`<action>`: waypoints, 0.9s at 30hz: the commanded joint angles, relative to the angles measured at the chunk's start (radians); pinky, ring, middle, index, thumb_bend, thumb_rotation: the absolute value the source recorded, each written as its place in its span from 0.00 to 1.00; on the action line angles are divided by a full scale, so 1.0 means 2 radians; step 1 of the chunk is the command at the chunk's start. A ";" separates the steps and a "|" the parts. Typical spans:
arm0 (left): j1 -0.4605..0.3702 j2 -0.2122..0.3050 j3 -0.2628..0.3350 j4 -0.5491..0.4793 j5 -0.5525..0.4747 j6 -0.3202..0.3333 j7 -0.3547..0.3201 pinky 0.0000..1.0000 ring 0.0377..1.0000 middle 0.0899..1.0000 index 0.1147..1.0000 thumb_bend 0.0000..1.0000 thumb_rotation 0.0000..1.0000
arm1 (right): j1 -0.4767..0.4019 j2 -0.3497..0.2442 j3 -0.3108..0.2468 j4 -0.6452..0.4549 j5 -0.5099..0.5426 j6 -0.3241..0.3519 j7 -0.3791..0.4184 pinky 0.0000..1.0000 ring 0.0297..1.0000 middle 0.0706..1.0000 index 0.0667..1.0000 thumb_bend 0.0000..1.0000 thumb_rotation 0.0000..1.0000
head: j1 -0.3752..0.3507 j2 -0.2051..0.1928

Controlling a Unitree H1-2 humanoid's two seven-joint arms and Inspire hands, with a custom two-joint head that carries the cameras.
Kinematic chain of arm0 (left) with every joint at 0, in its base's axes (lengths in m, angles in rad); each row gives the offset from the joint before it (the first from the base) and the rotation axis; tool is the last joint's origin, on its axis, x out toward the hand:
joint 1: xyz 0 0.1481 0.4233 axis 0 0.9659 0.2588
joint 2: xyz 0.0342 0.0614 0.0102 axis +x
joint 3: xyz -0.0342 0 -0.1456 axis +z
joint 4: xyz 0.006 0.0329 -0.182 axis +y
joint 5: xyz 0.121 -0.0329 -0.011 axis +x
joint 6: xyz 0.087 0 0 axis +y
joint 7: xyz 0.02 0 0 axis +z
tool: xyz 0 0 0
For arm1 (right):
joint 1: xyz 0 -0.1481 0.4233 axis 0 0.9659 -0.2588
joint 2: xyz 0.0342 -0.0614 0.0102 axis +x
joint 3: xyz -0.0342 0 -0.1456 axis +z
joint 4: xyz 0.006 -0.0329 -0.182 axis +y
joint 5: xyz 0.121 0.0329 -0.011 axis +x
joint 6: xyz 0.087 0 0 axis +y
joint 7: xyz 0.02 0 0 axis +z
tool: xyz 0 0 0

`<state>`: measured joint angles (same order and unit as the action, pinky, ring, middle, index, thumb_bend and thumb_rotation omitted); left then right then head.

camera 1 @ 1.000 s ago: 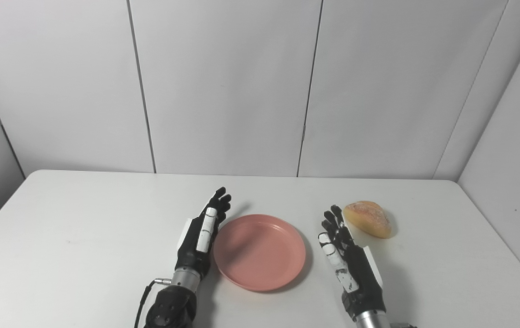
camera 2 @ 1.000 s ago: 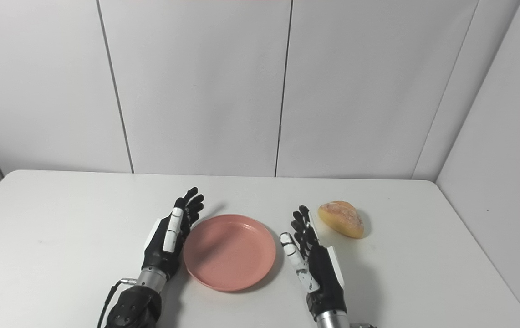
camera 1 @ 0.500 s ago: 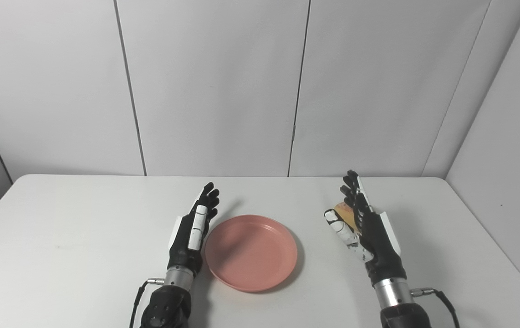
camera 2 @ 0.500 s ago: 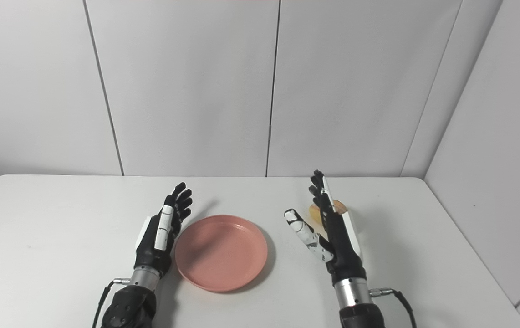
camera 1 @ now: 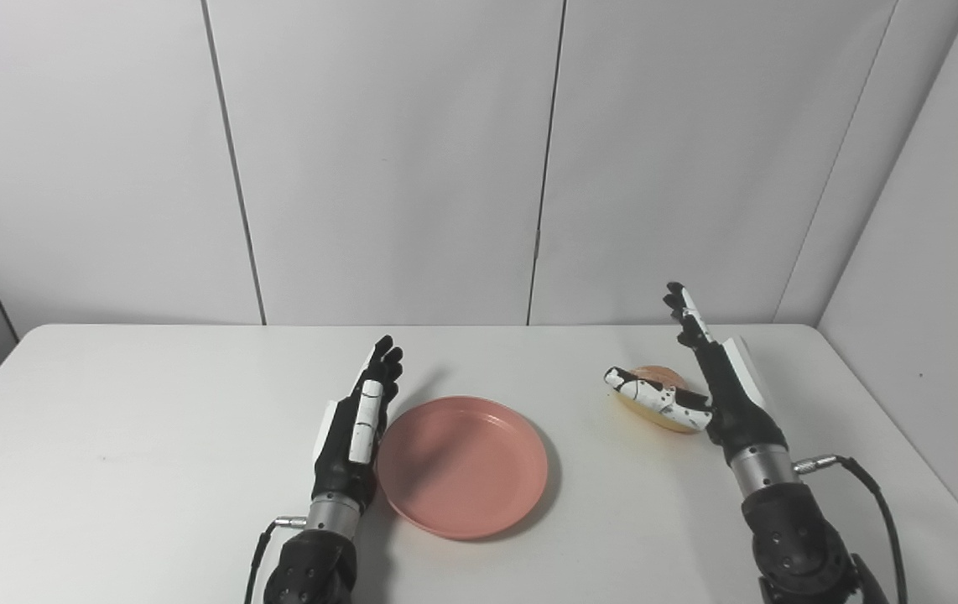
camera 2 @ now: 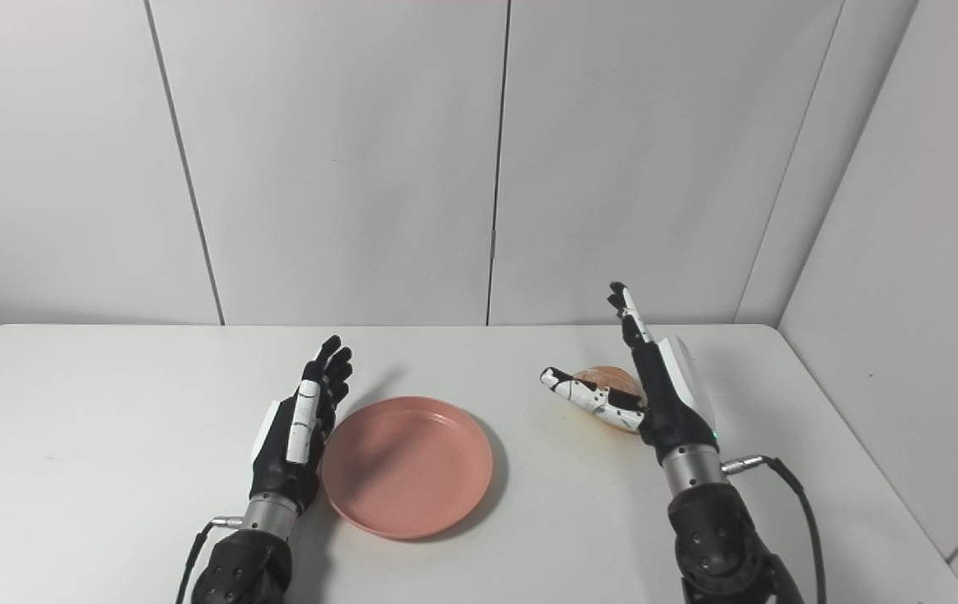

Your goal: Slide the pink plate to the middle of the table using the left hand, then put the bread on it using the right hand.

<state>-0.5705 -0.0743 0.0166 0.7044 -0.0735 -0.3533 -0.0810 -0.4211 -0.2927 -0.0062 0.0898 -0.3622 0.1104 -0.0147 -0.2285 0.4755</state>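
The pink plate (camera 1: 462,466) lies near the middle of the white table (camera 1: 127,436), nothing on it. My left hand (camera 1: 355,432) stands edge-on against the plate's left rim, fingers straight, open. The bread (camera 1: 655,409), a golden roll, lies on the table to the right of the plate, partly hidden by my right hand (camera 1: 710,382). That hand is open and raised over the bread, fingers pointing up and away, thumb stretched left across the roll. I cannot tell whether it touches the bread.
White wall panels close the table's back and right side. A cable (camera 1: 873,503) runs from the right wrist toward the table's right edge. Bare tabletop lies left of the left hand.
My right hand has travelled forward and to the right from beside the plate to over the bread, lifting its fingers. The left hand and plate have stayed put; the camera shifted slightly.
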 commanded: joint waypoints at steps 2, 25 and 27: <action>0.019 -0.003 -0.006 0.011 0.008 -0.007 0.004 0.98 0.96 0.95 0.94 0.71 1.00 | -0.037 -0.025 0.001 0.011 -0.014 -0.007 -0.005 0.90 0.95 0.95 0.97 0.75 0.51 | -0.001 0.000; 0.022 0.001 0.001 0.012 0.020 0.002 0.044 0.94 0.92 0.91 0.88 0.68 1.00 | -0.089 -0.081 0.048 0.109 -0.067 0.047 0.038 0.80 0.90 0.92 0.92 0.84 0.39 | -0.013 0.004; 0.023 0.002 0.000 0.009 0.023 0.005 0.047 0.94 0.92 0.91 0.88 0.69 1.00 | -0.091 -0.078 0.050 0.117 -0.068 0.047 0.038 0.80 0.90 0.92 0.92 0.85 0.38 | -0.011 0.006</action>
<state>-0.5709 -0.0731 0.0195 0.7035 -0.0397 -0.3448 0.0037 -0.5505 -0.4255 0.0986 0.3368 -0.4909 0.1891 0.0750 -0.2516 0.4862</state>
